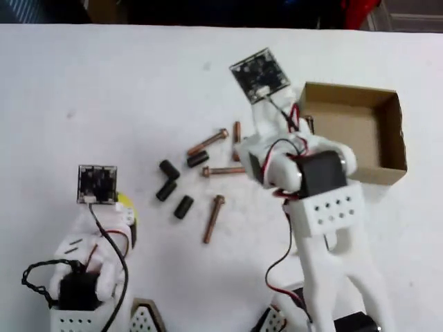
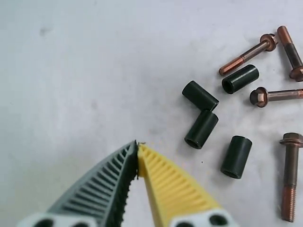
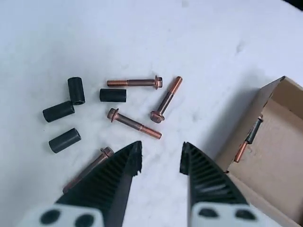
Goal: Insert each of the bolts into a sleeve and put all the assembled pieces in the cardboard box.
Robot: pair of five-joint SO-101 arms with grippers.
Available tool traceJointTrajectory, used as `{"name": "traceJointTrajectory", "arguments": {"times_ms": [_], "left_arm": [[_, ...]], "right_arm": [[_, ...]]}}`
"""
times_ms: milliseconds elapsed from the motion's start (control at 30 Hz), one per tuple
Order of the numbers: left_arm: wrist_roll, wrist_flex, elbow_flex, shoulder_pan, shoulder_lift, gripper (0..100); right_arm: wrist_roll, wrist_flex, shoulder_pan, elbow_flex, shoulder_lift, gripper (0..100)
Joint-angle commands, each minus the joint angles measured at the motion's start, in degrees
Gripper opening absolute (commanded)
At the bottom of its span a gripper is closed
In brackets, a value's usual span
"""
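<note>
white table point(image 1: 104, 90) (perhaps smudged) bearing bolts point(image 1: 214, 220); dark room point(image 1: 208, 10) behind

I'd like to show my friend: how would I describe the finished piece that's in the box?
Look at the cardboard box on the white table. Against its wall nearest the loose parts lies one copper bolt wearing a black sleeve. The four bolts outside are bare and the four sleeves empty.

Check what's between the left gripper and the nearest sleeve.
Nothing. In the left wrist view, bare table runs from the shut left gripper to the nearest sleeve.
</note>
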Motion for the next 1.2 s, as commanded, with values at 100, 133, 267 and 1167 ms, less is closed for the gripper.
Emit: {"name": "traceJointTrajectory", "arguments": {"times_ms": [100,133,267,1167], "left_arm": [[-0.5,-0.3,-0.2,-0.5,-0.7,2],[-0.5,-0.2,-0.2,-0.5,-0.7,2],[-0.6,-0.2,-0.1,-0.5,-0.7,2],[-0.6,-0.2,-0.1,-0.5,-0.7,2]], "right_arm": [[0.8,-11.4,-0.6,13.2,-1.2,11.9],[0.8,-13.1,-0.6,15.4,-1.2,11.9],[0.8,-20.6,-0.5,22.7,-0.7,11.7],[6.8,-44.3,-7.8,44.3,-0.7,11.6]]}}
